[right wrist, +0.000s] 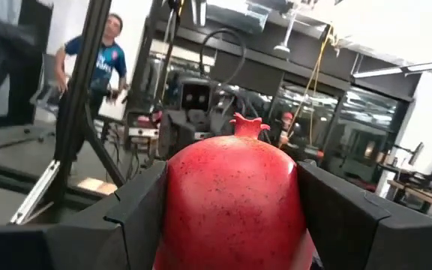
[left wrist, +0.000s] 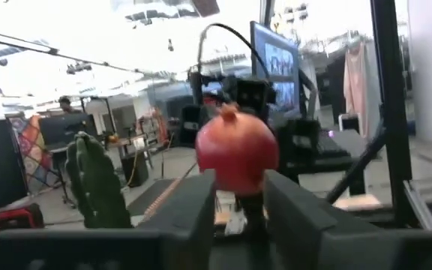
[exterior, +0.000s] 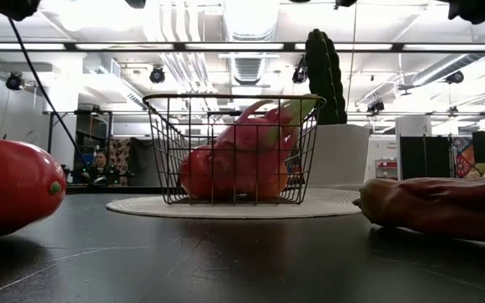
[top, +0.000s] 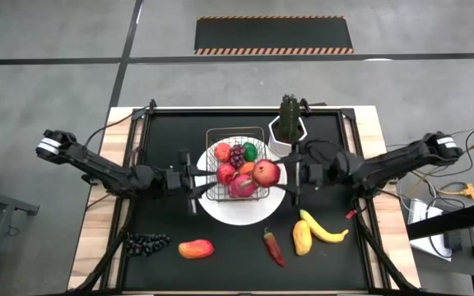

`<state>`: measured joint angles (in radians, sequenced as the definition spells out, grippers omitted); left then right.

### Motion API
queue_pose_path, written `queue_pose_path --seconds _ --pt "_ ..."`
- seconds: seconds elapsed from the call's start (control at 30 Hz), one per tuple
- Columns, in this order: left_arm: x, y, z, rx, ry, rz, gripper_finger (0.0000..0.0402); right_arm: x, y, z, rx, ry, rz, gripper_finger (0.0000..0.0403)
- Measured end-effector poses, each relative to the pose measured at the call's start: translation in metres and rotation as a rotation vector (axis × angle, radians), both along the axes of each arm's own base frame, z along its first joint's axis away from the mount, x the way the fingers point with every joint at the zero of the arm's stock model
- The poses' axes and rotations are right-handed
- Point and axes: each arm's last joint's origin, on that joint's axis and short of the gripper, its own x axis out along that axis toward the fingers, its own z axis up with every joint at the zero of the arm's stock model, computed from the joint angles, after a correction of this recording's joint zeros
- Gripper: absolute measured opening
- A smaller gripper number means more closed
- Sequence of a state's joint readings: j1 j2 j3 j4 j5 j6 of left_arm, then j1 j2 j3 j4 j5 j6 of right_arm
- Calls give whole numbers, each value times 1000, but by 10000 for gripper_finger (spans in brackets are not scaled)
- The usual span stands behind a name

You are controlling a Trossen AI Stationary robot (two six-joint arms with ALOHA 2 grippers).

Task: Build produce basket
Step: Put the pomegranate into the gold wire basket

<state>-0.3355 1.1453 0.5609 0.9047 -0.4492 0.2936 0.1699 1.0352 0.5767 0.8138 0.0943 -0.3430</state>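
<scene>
Right gripper (top: 280, 174) clamped on a red pomegranate (top: 265, 173), held over the basket (top: 237, 163) right edge; drop spot lies just left. Left gripper (top: 194, 182) waits at the basket's left side, fingers apart.

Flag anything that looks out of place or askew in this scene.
Nothing is spilled or damaged. The right hand holds a round red speckled fruit over the small dark wire basket's rim; the basket is heaped, so it may sit precariously.

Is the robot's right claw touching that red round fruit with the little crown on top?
Touching. In the right wrist view the right gripper has both dark fingers pressed against the sides of the red fruit.
</scene>
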Motion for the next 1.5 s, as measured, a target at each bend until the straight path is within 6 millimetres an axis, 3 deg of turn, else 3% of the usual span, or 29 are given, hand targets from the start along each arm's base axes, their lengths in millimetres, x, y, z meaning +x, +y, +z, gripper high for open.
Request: queue_pose_path --seconds 0.37,0.57,1.1,1.5 --pt "48 -7 -10 -60 -55 13 270 34 14 -9 -52 68 -47 253" --pt "73 0 -17 -56 -25 58 315 38 15 -10 -58 84 -66 253" --pt "82 12 -29 -89 3 -8 319 38 14 -12 -54 100 -80 253" --pt "83 12 -33 -72 29 -31 263 38 14 -11 -38 105 -102 284"
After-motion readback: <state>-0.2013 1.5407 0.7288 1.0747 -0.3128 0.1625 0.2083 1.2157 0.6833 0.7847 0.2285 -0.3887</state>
